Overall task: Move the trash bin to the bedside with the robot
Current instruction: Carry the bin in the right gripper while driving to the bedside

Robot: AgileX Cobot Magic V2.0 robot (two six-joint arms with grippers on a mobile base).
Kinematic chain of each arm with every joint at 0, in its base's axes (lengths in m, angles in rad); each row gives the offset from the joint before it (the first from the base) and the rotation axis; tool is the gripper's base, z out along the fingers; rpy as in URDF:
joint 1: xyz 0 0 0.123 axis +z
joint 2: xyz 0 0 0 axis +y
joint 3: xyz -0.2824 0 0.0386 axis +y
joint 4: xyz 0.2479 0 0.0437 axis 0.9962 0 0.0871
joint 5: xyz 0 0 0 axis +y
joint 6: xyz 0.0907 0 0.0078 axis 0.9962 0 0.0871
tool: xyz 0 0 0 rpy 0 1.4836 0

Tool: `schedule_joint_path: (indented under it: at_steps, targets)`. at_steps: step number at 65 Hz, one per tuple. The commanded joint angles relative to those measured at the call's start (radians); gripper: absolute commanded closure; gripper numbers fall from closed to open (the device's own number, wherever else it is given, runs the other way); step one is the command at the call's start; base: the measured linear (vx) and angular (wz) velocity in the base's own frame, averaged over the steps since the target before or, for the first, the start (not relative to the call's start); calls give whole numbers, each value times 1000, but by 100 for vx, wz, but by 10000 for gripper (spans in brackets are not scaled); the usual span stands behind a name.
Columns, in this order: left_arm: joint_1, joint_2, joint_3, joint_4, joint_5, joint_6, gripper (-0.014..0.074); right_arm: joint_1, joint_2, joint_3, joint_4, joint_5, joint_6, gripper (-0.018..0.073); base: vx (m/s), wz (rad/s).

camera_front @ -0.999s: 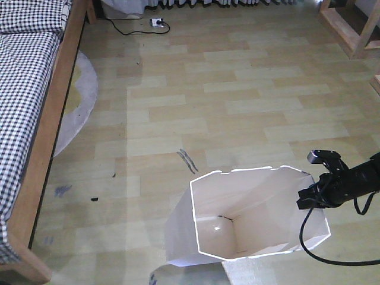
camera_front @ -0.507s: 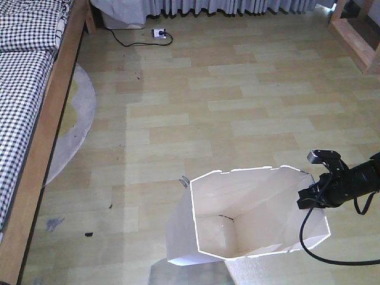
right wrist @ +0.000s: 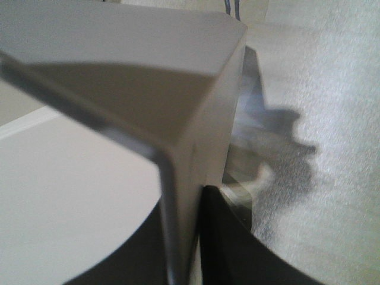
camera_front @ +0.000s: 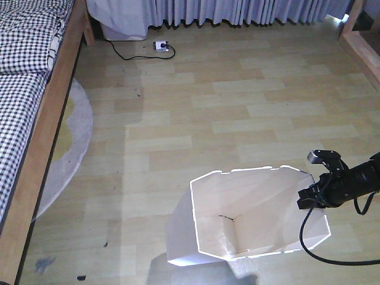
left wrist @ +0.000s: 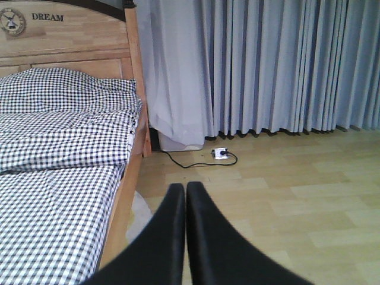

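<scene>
The white trash bin (camera_front: 237, 202) is low in the front view, its notched rim up and cream inside showing. My right gripper (camera_front: 307, 199) is shut on the bin's right rim; in the right wrist view the bin wall (right wrist: 178, 119) is pinched between the two black fingers (right wrist: 225, 237). The bedside, a light-brown bed frame (camera_front: 44, 136) with checked bedding (camera_front: 18, 77), runs along the left. My left gripper (left wrist: 185, 196) is shut with nothing in it, facing the bed (left wrist: 59, 148) and the curtains; it does not show in the front view.
A round pale rug (camera_front: 68, 154) lies beside the bed frame. A black cable with a white power strip (camera_front: 161, 44) lies on the floor by the grey curtains (left wrist: 267, 65). A wooden furniture leg (camera_front: 362, 50) stands far right. Small dark marks (camera_front: 41, 264) spot the floor.
The floor, bed, rug and power strip have slid down in the front view, and more of the curtains came into sight. The bin and right gripper keep their place in the frame.
</scene>
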Motion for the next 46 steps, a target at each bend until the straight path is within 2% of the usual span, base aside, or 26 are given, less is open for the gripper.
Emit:
schedule_joint_path:
  at_steps: [1, 46]
  targets:
    - [-5, -5, -24, -2, -73, -4, 603, -1, -75, -9, 65, 201, 7, 564, 37, 1]
    - [-5, -5, -24, -2, -73, -4, 603, -1, -75, -9, 65, 201, 7, 564, 35, 3]
